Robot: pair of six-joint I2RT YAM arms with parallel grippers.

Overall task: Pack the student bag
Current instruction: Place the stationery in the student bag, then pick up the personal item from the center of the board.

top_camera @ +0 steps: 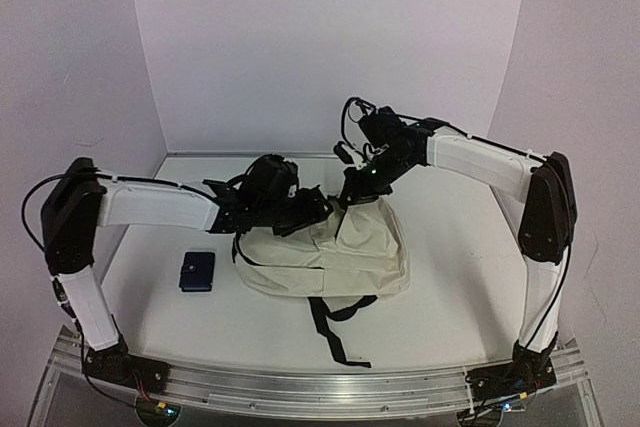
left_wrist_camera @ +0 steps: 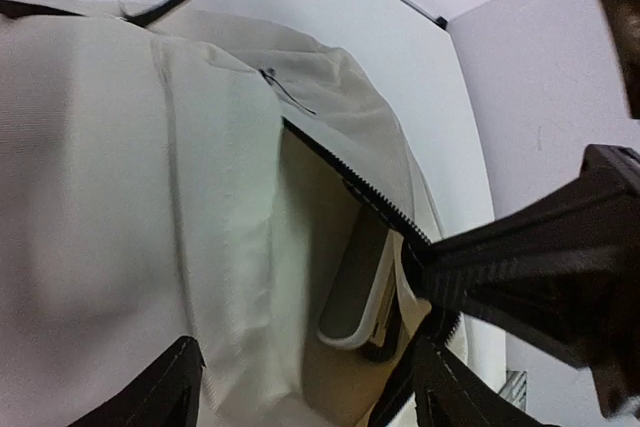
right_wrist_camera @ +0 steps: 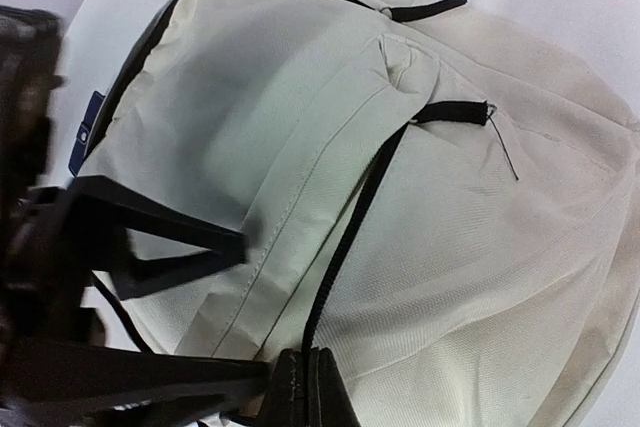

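Observation:
The student bag (top_camera: 330,247), cream with black zipper lines, lies in the middle of the table with its black straps (top_camera: 335,332) trailing toward the front. My right gripper (top_camera: 352,190) is shut on the zipper edge at the bag's top and holds the opening up; its closed fingertips (right_wrist_camera: 308,372) sit on the black zipper line (right_wrist_camera: 350,237). My left gripper (top_camera: 315,209) is open at the opening, its fingers (left_wrist_camera: 175,387) spread wide over the bag (left_wrist_camera: 110,197). Inside the opening lies a dark flat item with a white rim (left_wrist_camera: 360,287).
A small dark blue wallet-like item (top_camera: 197,271) lies on the table left of the bag; its edge shows past the bag in the right wrist view (right_wrist_camera: 85,132). White walls enclose the table at the back and both sides.

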